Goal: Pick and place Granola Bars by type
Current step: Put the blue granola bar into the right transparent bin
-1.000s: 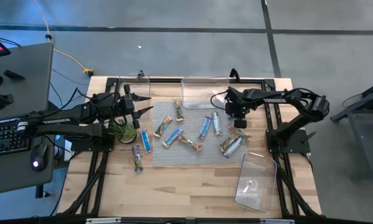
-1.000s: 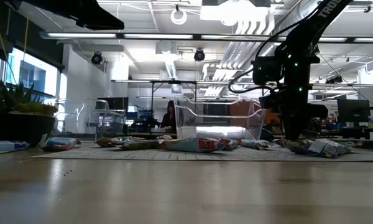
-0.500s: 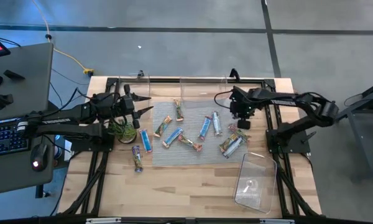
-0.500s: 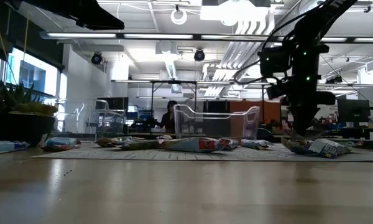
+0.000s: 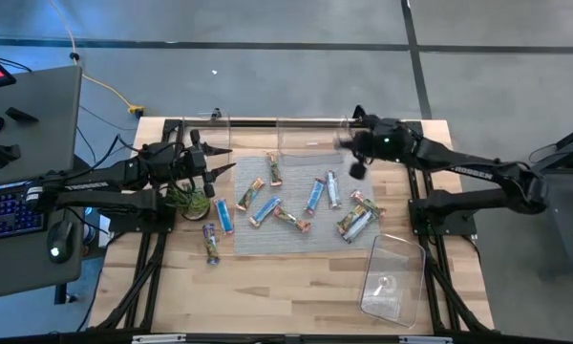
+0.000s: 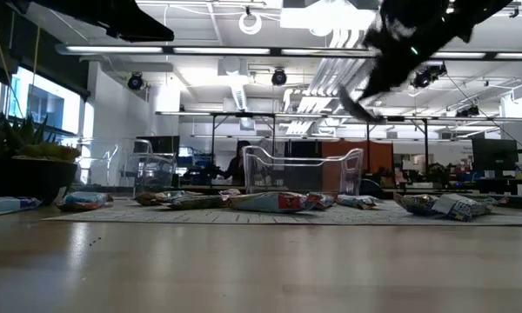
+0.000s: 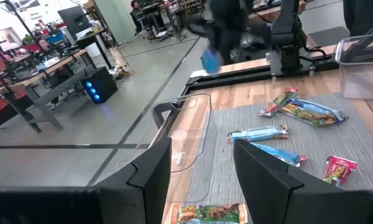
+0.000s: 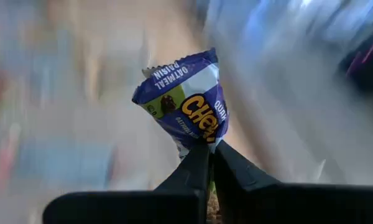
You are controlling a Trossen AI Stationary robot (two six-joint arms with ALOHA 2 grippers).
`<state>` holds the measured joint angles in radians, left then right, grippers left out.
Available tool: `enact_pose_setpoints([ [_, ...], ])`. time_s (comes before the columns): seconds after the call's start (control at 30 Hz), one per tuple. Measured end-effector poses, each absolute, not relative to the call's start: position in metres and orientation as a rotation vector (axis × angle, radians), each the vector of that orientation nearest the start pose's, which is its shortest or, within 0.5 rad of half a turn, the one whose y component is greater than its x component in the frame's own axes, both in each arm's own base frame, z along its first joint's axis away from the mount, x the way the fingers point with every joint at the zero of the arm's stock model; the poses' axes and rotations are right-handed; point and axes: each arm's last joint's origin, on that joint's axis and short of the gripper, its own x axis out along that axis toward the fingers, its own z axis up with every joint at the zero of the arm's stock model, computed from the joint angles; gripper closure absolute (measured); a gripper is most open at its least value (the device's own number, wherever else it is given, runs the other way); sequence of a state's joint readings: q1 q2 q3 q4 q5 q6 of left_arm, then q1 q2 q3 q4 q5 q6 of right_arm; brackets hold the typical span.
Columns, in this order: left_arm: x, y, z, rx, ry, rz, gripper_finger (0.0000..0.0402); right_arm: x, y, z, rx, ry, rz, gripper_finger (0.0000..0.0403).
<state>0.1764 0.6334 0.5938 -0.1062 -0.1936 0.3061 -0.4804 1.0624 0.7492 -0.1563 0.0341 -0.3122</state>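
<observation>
Several wrapped granola bars (image 5: pixel 310 196) lie scattered on a grey mat (image 5: pixel 296 239). My right gripper (image 5: pixel 353 158) is raised above the mat's far right part. It is shut on a purple-blue bar (image 8: pixel 186 102), which shows as a blue blur (image 7: pixel 210 60) in the left wrist view. My left gripper (image 7: pixel 202 180) waits open at the table's left, above a small green plant (image 5: pixel 186 199), with nothing between its fingers. My right gripper pinches one end of the purple-blue wrapper (image 8: pixel 199 142) between its two fingertips (image 8: pixel 227 162). The fingers slant downward, coming from the table's right side. The bar sticks out beyond the fingertips, lifted clear of the mat and the other bars.
A clear bin (image 5: pixel 310 139) stands at the far edge behind the mat, and another (image 5: pixel 218 129) at the far left. A third bin (image 5: pixel 393 277) lies at the near right. Two bars (image 5: pixel 213 239) lie off the mat's left side. A laptop and keyboard sit left of the table.
My right gripper has risen from the mat's right part and swung toward the far edge, tipping from pointing down to a shallow slant. It carries the purple-blue bar up, clear of the mat.
</observation>
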Motion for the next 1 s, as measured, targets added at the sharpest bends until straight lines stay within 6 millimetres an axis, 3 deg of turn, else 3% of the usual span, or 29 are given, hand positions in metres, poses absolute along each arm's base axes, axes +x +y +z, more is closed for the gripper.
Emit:
enact_pose_setpoints([
  [0.1, 0.146, 0.032, 0.297, 0.303, 0.194, 0.345, 0.0234, 0.222, -0.107, 0.296, -0.313, 0.242, -0.444, 0.0403],
  [0.17, 0.146, 0.032, 0.297, 0.303, 0.192, 0.346, 0.0234, 0.233, -0.109, 0.299, -0.363, 0.187, -0.441, 0.0403],
  [0.3, 0.147, 0.032, 0.299, 0.303, 0.173, 0.348, 0.0234, 0.266, -0.126, 0.291, -0.309, 0.325, -0.526, 0.0403],
  [0.43, 0.147, 0.032, 0.300, 0.302, 0.161, 0.350, 0.0234, 0.299, -0.152, 0.279, -0.284, 0.625, -0.693, 0.0403],
  [0.53, 0.147, 0.032, 0.300, 0.281, 0.160, 0.351, 0.0234, 0.318, -0.173, 0.271, -0.190, 0.808, -0.685, 0.0403],
  [0.67, 0.147, 0.032, 0.300, 0.274, 0.160, 0.351, 0.0234, 0.342, -0.196, 0.256, -0.027, 0.898, -0.625, 0.0403],
  [0.83, 0.146, 0.032, 0.297, 0.208, 0.170, 0.353, 0.0234, 0.366, -0.215, 0.231, -0.030, 1.046, -0.684, 0.0403],
  [1.0, 0.146, 0.032, 0.294, 0.155, 0.194, 0.354, 0.0234, 0.377, -0.219, 0.213, 0.109, 1.147, -0.688, 0.0403],
])
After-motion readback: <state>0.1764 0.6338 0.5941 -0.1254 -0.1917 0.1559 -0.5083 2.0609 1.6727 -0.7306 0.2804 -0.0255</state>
